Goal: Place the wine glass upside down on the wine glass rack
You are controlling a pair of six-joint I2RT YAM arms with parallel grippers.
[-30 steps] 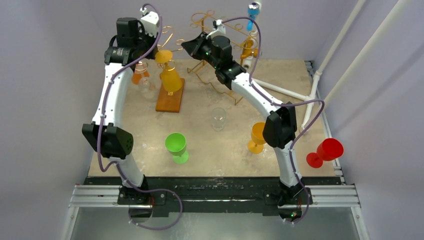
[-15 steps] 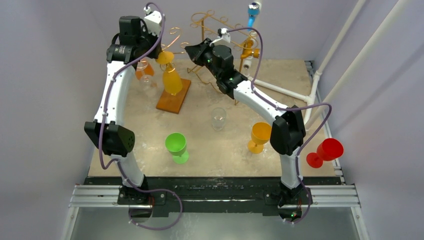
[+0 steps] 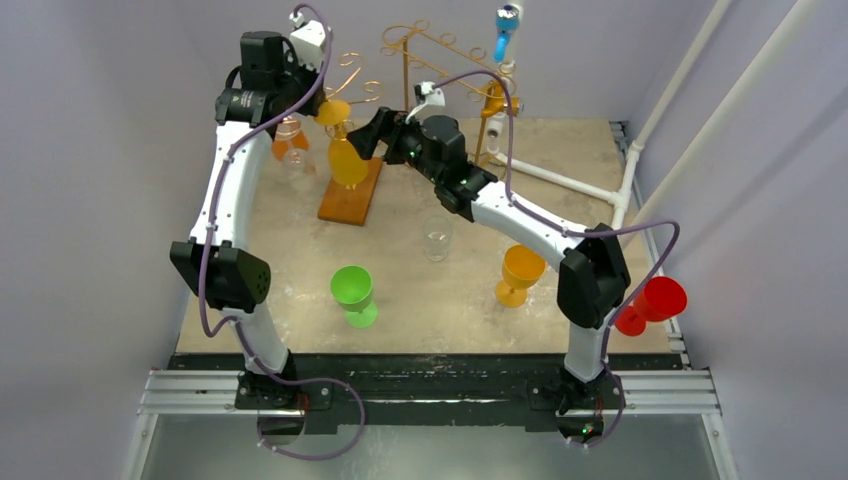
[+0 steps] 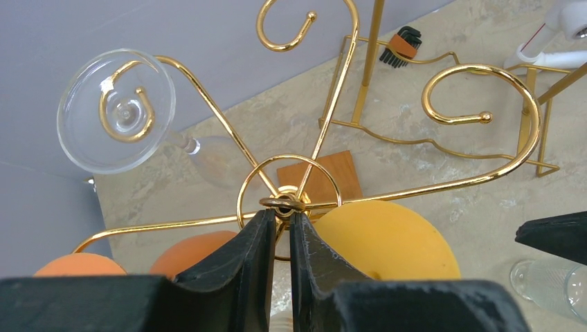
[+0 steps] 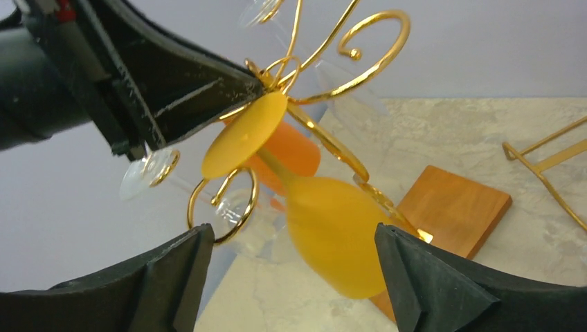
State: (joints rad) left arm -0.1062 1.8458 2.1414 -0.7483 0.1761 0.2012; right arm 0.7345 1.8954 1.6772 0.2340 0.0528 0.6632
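Your right end effector (image 5: pixel 292 232) is spread wide. The wine glass (image 5: pixel 332 228) hangs in the gap between its two black fingers, and neither finger touches it. In the overhead view, this end effector sits just to the right of the glass, left of centre toward the back of the tabletop (image 3: pixel 470 300).

The glass is upside down on the wine glass rack (image 4: pixel 477 68). Its round foot is at the top, close against the gold wire near the rack's centre. The bowl hangs below, leaning out to one side above the rack's wooden base (image 3: pixel 345 200). You cannot tell from these views whether the foot sits fully in a wire slot.

The glass is opaque yellow-orange plastic with a flat disc foot, a short thin stem and a rounded tulip bowl.

Your left end effector (image 4: pixel 282 216) is above the rack. Its fingers are pressed almost together, pinching the small gold ring at the rack's hub.

A clear glass (image 4: pixel 116 111) and a darker orange glass (image 5: pixel 294 149) also hang from the rack's curled arms. A green glass (image 3: pixel 352 288) stands upright nearer the arm bases.
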